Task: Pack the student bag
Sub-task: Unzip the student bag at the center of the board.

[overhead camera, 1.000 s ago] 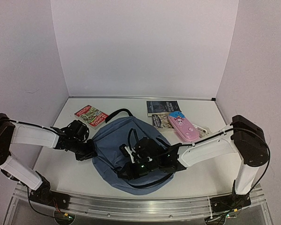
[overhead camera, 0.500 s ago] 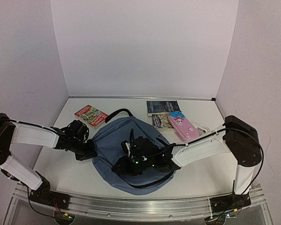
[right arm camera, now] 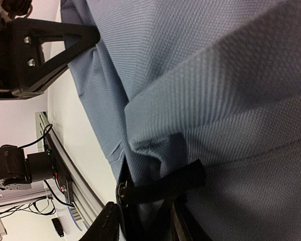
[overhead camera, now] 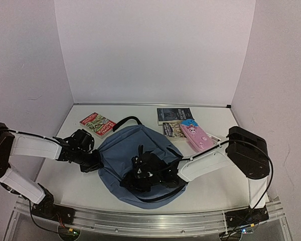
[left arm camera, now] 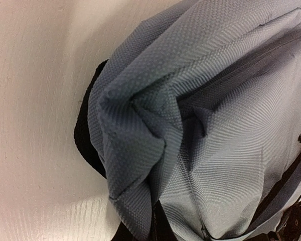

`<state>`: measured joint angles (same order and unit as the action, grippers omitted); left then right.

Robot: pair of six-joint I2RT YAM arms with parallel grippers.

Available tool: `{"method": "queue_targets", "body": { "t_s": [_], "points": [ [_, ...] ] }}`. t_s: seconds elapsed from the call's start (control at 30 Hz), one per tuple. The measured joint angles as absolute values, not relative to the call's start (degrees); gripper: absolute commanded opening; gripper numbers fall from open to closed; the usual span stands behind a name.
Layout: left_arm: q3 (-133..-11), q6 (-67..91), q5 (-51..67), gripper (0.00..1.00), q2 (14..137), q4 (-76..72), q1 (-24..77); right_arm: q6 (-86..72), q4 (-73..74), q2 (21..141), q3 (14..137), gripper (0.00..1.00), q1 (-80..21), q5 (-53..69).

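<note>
Lying flat in the middle of the table [overhead camera: 218,188], the student bag [overhead camera: 135,143] is worked from two sides, apparently to get its mouth open before anything goes in. The left gripper [overhead camera: 92,159] sits at the bag's left edge, closed tight. Its wrist view shows a fold of blue fabric bunched and drawn toward the camera, so it seems to pinch that edge and anchor the bag against sliding. The fingers themselves just show at the bottom edge of that view.

The right gripper [right arm camera: 143,223] lies low on the bag's near side. Its jaws stand narrowly apart and straddle the black webbing [right arm camera: 165,183] with its small buckle, without visibly clamping it. I judge it is hunting for a zipper pull or a better hold there, though no pull shows.

The items to pack wait around the bag, none inside. A red book [overhead camera: 97,123] lies just beyond its far left corner, dark books [overhead camera: 174,115] lie beyond its far right, and a pink pencil case [overhead camera: 196,135] lies just beside its right edge. Packing proper has not begun
</note>
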<state>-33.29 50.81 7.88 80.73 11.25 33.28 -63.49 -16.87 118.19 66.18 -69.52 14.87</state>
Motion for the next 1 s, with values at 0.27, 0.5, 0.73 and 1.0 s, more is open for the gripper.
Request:
{"method": "queue_targets", "body": {
  "t_s": [0.27,0.5,0.73,1.0],
  "points": [
    [-31.9,51.0,7.8,0.0,78.8,11.2,33.0,-64.9,-17.6,119.3,67.5,0.4,-69.0,13.9],
    [-31.7,51.0,7.8,0.0,78.0,11.5,33.0,-66.1,-17.7,119.4,67.5,0.35,-67.1,12.0],
    [-31.7,50.9,7.8,0.0,78.0,11.5,33.0,-66.4,-19.0,120.8,68.1,0.18,-66.6,11.8],
    [-31.7,50.9,7.9,0.0,78.8,11.4,32.9,-66.0,-20.0,121.0,68.1,0.0,-66.6,12.7]
  ]
}}
